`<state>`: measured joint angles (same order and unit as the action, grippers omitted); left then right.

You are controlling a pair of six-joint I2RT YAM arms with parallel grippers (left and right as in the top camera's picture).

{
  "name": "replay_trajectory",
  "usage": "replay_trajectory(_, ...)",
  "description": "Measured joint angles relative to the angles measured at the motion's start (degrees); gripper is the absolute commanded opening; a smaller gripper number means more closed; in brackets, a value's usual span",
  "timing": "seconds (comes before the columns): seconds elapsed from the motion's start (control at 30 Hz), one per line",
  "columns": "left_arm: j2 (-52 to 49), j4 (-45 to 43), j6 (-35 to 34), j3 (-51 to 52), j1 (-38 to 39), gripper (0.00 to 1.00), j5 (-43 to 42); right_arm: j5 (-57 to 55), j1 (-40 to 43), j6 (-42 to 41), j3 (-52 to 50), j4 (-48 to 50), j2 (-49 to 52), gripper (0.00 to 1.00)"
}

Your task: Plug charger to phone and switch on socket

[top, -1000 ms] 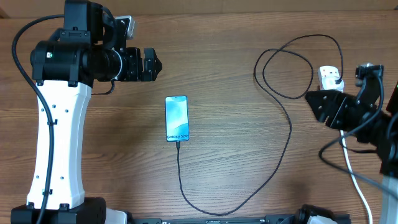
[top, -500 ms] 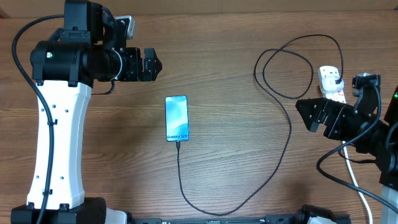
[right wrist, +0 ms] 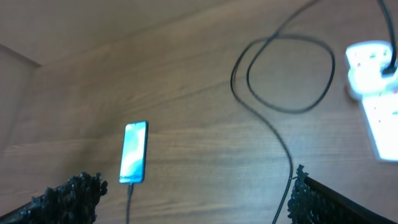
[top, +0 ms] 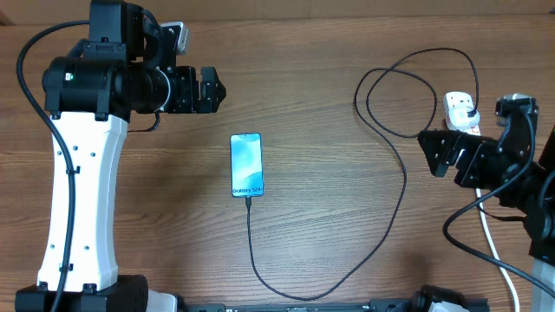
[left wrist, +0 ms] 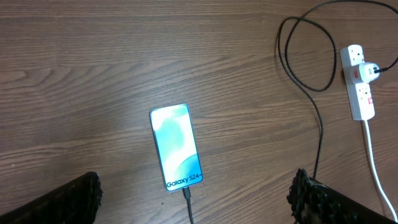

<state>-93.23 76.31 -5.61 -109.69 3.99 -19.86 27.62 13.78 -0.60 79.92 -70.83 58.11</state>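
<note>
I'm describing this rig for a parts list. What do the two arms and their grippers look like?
The left arm is a long white link under black joint housings, with a small green light and a looping black cable. The right arm is black with trailing black cables. Both the left gripper and right gripper are black and blocky; their fingers look rough and knobbly.

Open table (top: pixel 329 217) flanks the phone (top: pixel 246 165); charger (top: pixel 249 227) loops crowd the socket (top: pixel 460 109)
</note>
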Motion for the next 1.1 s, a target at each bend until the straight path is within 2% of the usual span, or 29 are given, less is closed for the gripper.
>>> replay_trajectory(0.17, 0.0, 0.0, 0.0, 0.0, 0.0, 1.0, 0.0, -1.3, -1.4, 2.1, -3.5, 8.0, -3.3, 1.0)
replay_trajectory(0.4, 0.0, 0.0, 0.0, 0.0, 0.0, 0.99, 0.2, -7.6, -10.6, 3.5, -18.3, 29.7, -15.1, 1.0)
replay_trajectory(0.6, 0.0, 0.0, 0.0, 0.0, 0.0, 1.0, 0.2, -10.0, -12.3, 3.8, -33.0, 45.0, -24.2, 1.0)
replay_trajectory(0.77, 0.0, 0.0, 0.0, 0.0, 0.0, 1.0, 0.2, -10.5, -12.4, 3.8, -44.8, 54.8, -31.7, 1.0)
replay_trajectory(1.1, 0.0, 0.0, 0.0, 0.0, 0.0, 0.99, 0.2, -11.8, -12.4, 3.8, -63.9, 67.5, -46.8, 1.0)
